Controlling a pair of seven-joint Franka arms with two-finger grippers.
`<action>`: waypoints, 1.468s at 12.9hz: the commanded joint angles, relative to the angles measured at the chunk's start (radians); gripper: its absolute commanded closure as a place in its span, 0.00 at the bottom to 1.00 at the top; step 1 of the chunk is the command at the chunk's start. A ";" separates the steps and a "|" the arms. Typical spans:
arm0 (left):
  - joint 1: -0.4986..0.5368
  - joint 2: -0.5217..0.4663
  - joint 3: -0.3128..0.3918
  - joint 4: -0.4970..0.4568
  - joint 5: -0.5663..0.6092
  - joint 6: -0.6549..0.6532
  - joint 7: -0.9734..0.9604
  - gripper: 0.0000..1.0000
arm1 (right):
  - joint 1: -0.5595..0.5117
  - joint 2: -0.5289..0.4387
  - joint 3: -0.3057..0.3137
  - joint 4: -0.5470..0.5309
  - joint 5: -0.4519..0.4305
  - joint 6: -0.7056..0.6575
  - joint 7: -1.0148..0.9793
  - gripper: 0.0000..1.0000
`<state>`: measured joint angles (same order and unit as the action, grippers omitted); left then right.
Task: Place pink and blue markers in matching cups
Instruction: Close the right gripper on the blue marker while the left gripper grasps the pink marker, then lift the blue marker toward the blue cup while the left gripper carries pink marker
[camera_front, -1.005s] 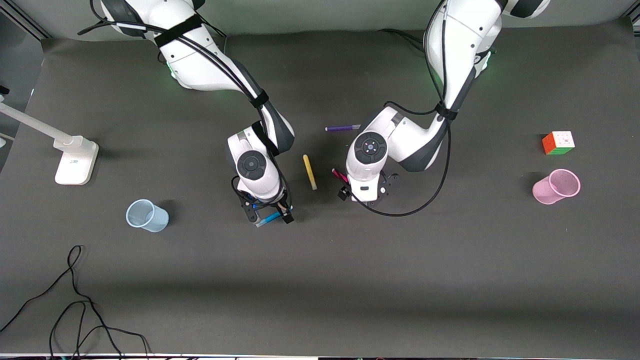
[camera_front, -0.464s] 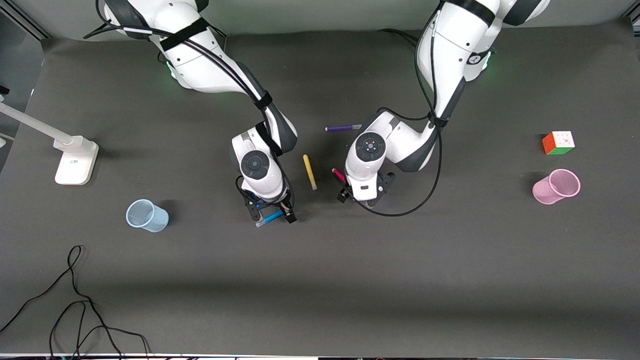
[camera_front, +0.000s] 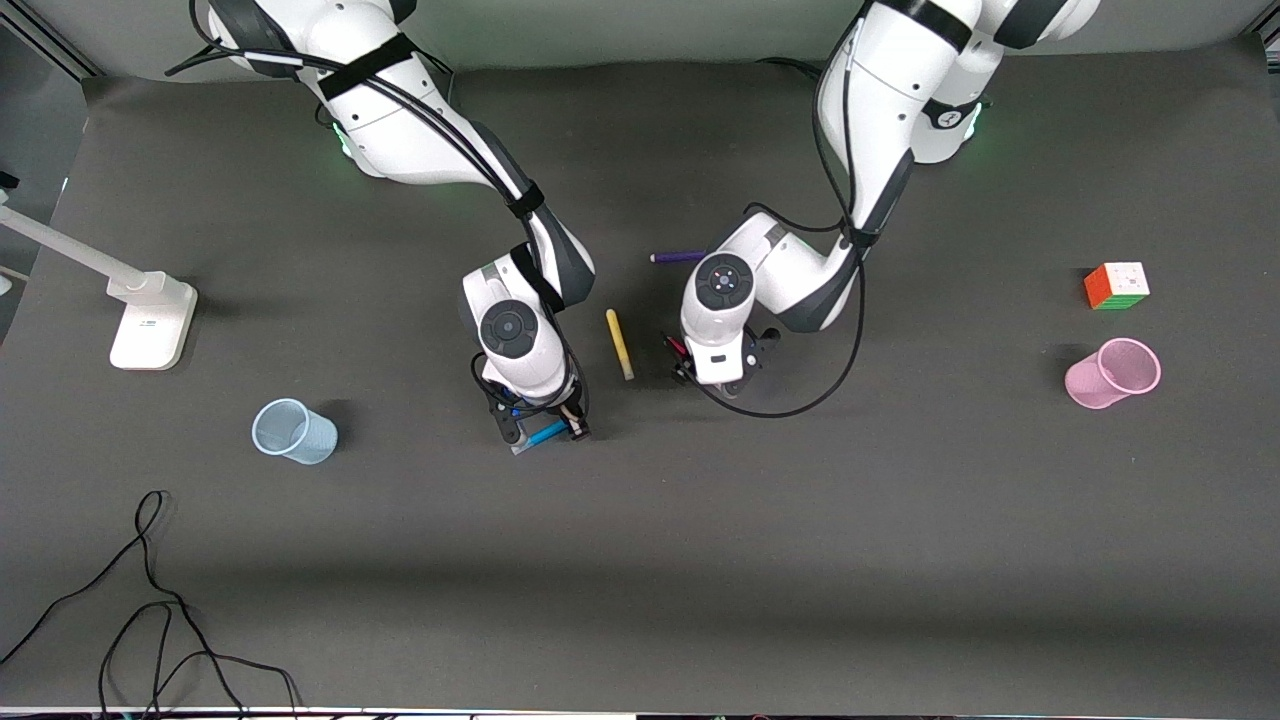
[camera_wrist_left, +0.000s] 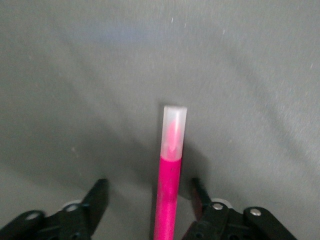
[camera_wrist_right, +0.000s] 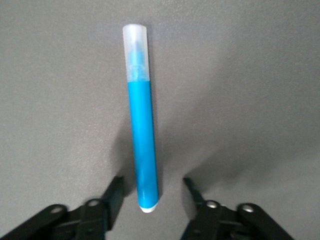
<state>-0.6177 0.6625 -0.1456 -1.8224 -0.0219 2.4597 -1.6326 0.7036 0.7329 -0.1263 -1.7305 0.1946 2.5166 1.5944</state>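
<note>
Between each open pincer lies 1 pale-capped marker, pink marker (camera_wrist_left: 167, 192) and blue marker (camera_wrist_right: 142, 140).

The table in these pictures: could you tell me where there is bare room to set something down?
Bare mat fills the table nearer the camera than the blue cup and pink cup, except for the black cable at the front left. The middle is crowded: left gripper, right gripper, yellow marker, purple marker.

L gripper (camera_front: 716, 378): low, jaws open | R gripper (camera_front: 543, 432): low, jaws open
</note>
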 joint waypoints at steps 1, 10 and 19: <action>-0.019 -0.012 0.017 -0.018 0.011 0.004 -0.015 0.83 | 0.001 -0.004 -0.006 0.005 0.009 0.001 -0.008 0.52; 0.056 -0.177 0.023 -0.020 0.068 -0.232 0.150 1.00 | -0.004 -0.010 -0.009 0.011 0.005 -0.021 -0.044 0.99; 0.259 -0.446 0.021 0.099 0.056 -0.742 0.808 1.00 | -0.003 -0.161 -0.052 0.049 0.000 -0.301 -0.122 1.00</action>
<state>-0.3936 0.2316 -0.1185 -1.7858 0.0325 1.8221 -0.9547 0.6982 0.6366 -0.1612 -1.6678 0.1942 2.2860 1.5166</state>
